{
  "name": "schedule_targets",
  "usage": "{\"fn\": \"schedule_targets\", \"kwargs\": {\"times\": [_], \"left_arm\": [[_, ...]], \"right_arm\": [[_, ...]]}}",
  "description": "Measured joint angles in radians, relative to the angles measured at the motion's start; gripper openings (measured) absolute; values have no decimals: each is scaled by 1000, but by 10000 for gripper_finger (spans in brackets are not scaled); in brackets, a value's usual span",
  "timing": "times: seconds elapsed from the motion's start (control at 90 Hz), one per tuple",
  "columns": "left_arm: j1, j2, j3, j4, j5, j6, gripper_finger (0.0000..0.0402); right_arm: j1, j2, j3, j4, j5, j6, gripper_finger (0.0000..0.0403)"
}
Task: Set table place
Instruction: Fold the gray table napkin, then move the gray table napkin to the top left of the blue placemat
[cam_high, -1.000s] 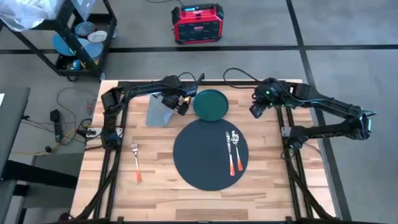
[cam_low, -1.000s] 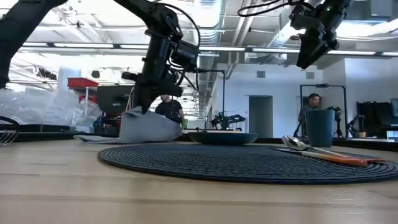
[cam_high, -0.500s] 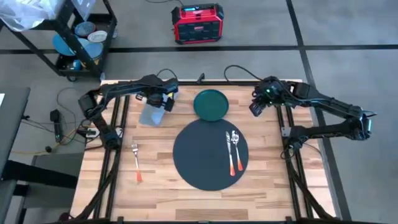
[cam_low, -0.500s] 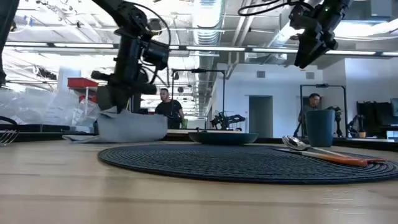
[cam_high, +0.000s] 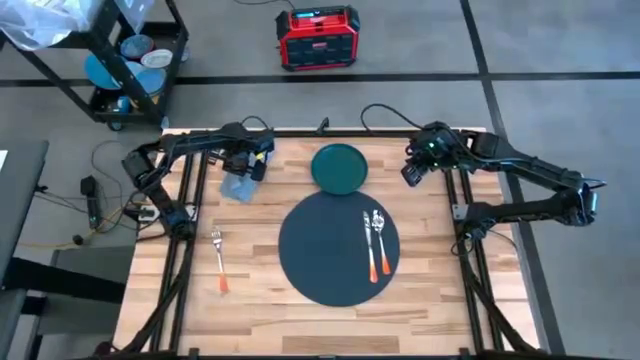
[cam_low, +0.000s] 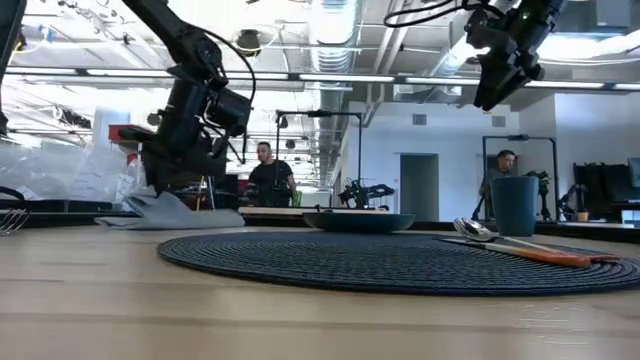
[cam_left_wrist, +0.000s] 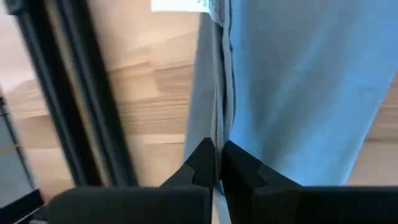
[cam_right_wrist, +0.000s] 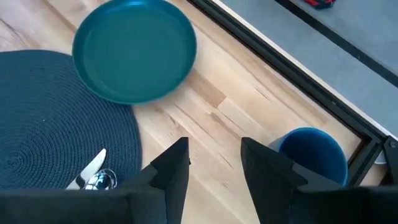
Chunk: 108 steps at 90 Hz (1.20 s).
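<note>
Tabletop (cam_high: 300, 310): light-wood planks on a black tube frame, carrying everything below.
Placemat (cam_high: 325, 255): large, round, charcoal, flat at the middle of the tabletop, just in front of the green plate; woven rings plain in the low view (cam_low: 380, 262).
Left arm: reaches in from the far left corner, bent over the napkin.
Right arm: reaches in from the right edge, held high above the far right part of the tabletop.
Green plate (cam_high: 339, 167): round, dark green, at the far middle of the tabletop, edge just beside the placemat's far rim; also in the right wrist view (cam_right_wrist: 134, 50).
Napkin (cam_high: 240, 184): grey cloth, crumpled low on the wood left of the plate, well apart from the placemat; low heap in the low view (cam_low: 165, 212).
Blue cup (cam_right_wrist: 311, 155): upright near the far right corner, beside the frame.
Left gripper (cam_left_wrist: 217, 163): down at the napkin's far edge, fingers (cam_left_wrist: 239, 168) pinched tight on a fold of the cloth.
Right gripper (cam_right_wrist: 214, 163): hovering clear of the wood between plate and cup, fingers (cam_right_wrist: 171, 165) spread apart, nothing between them.
Spoon and knife (cam_high: 375, 245): orange-handled, side by side on the right half of the placemat.
Fork (cam_high: 218, 262): orange-handled, on bare wood left of the placemat, apart from it.
</note>
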Motion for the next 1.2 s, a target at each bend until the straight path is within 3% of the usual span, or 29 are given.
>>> {"fn": "schedule_targets", "kwargs": {"times": [0.144,0.533,0.744,0.978,1.1,1.2], "left_arm": [[9,0,0,-33,-3,7,11],[30,0,0,-103,-10,29,94],[19,0,7,-150,-28,40,110],[-55,0,-9,-78,100,109,72],[-78,0,-18,-53,103,138,15],[-89,0,-18,-42,102,193,3]], "right_arm": [[0,0,0,0,0,1,132],[0,0,0,2,1,1,132],[0,0,0,1,0,1,132],[0,0,0,-2,1,-18,132],[0,0,0,-18,1,-26,132],[0,0,0,-39,1,-29,132]]}}
